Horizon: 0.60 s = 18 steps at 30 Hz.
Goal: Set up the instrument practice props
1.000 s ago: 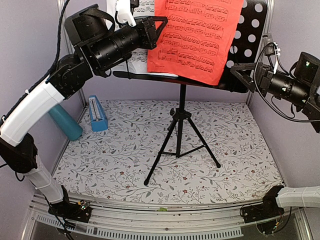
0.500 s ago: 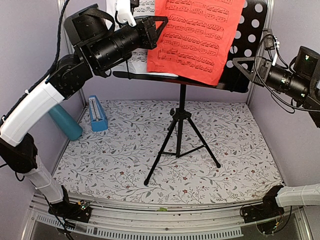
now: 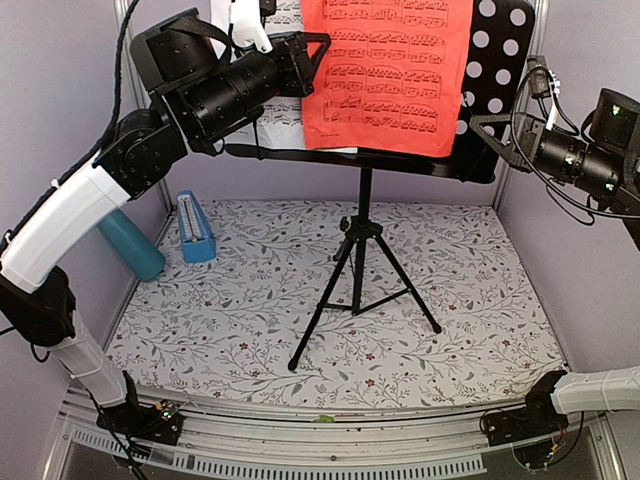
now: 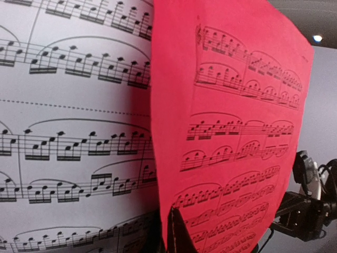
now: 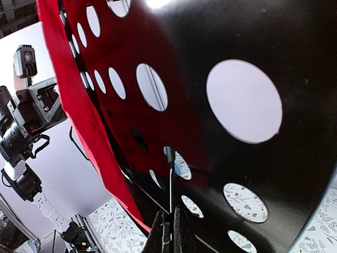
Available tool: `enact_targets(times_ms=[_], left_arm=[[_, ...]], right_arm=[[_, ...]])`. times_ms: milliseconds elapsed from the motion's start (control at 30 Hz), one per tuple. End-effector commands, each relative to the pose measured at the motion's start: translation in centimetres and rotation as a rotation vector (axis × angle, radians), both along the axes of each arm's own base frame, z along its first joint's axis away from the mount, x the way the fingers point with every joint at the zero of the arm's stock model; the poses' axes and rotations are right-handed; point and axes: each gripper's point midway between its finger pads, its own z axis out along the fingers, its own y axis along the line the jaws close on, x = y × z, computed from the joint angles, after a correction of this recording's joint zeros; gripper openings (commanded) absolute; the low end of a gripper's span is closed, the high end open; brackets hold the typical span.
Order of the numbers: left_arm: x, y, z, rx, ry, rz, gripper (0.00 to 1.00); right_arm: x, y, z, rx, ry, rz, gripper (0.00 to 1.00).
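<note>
The red sheet of music (image 3: 385, 75) stood upright on the music stand (image 3: 366, 200), its left edge seemingly pinched by the nearer left gripper (image 3: 318, 50); the right gripper (image 3: 480, 128), nearly closed, hung beside the stand's right rim.

Lab robot cell, as I saw it.
Plain lilac walls (image 3: 40, 120), aluminium rail (image 3: 330, 440) and a floral mat (image 3: 480, 300) boxed my workspace.

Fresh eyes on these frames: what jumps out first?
The red sheet of music dominates, upright on the black music stand's perforated desk at top centre, overlapping a white sheet. The left gripper sits at its left edge; a blue metronome stands far left on the floral mat.
</note>
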Motion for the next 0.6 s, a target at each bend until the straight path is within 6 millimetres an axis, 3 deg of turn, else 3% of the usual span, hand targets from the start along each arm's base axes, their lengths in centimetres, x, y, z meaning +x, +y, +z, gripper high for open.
enact_targets(times_ms=[0, 567], left_arm=[[-0.1, -0.1, 0.6, -0.034, 0.003, 0.018, 0.00], [0.2, -0.2, 0.2, -0.023, 0.013, 0.034, 0.00]], right_arm=[[-0.7, 0.0, -0.8, -0.090, -0.027, 0.024, 0.00], [-1.3, -0.6, -2.1, -0.158, -0.088, 0.019, 0.00]])
